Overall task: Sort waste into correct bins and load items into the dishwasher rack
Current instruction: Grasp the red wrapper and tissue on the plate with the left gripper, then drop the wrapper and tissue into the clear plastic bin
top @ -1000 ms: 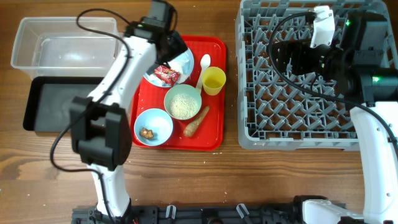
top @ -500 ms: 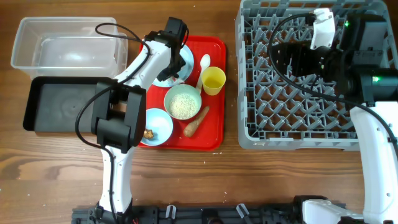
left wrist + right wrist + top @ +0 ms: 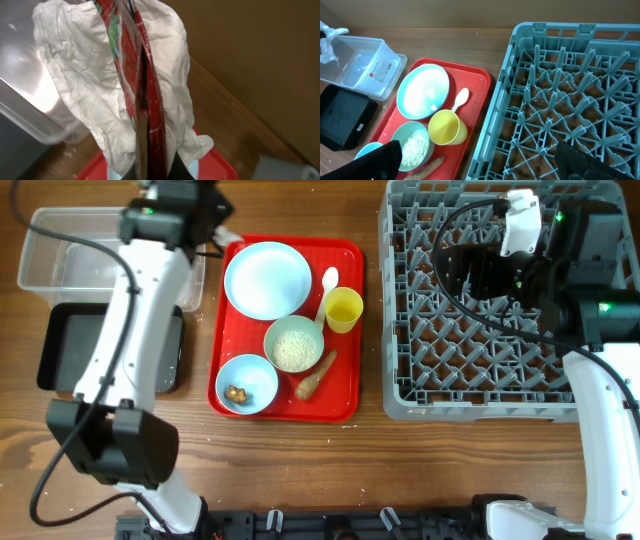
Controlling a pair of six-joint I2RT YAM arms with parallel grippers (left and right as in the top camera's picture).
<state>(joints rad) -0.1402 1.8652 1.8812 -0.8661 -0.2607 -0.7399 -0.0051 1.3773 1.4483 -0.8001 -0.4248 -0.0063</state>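
My left gripper (image 3: 150, 170) is shut on the crumpled red-and-white wrapper (image 3: 135, 75), which fills the left wrist view. Overhead, that gripper (image 3: 203, 215) hangs by the right end of the clear box (image 3: 90, 250); the black tray (image 3: 65, 350) lies in front of the box. On the red tray (image 3: 345, 405) sit the bare blue plate (image 3: 267, 280), a green bowl of rice (image 3: 294, 343), a blue bowl with brown scraps (image 3: 247, 383), the carrot stub (image 3: 314, 375), a yellow cup (image 3: 343, 309) and a white spoon (image 3: 327, 285). My right gripper (image 3: 480, 165) is open above the grey rack (image 3: 480, 310), holding nothing.
The red tray sits between the bins on the left and the rack on the right. A narrow strip of wooden table (image 3: 370, 310) separates tray and rack. The left arm's links (image 3: 130, 360) stretch over the black tray.
The left gripper shut on the wrapper at the plate, lifted it and swung left to the clear box's right end. The plate is now bare. The right arm has not moved.
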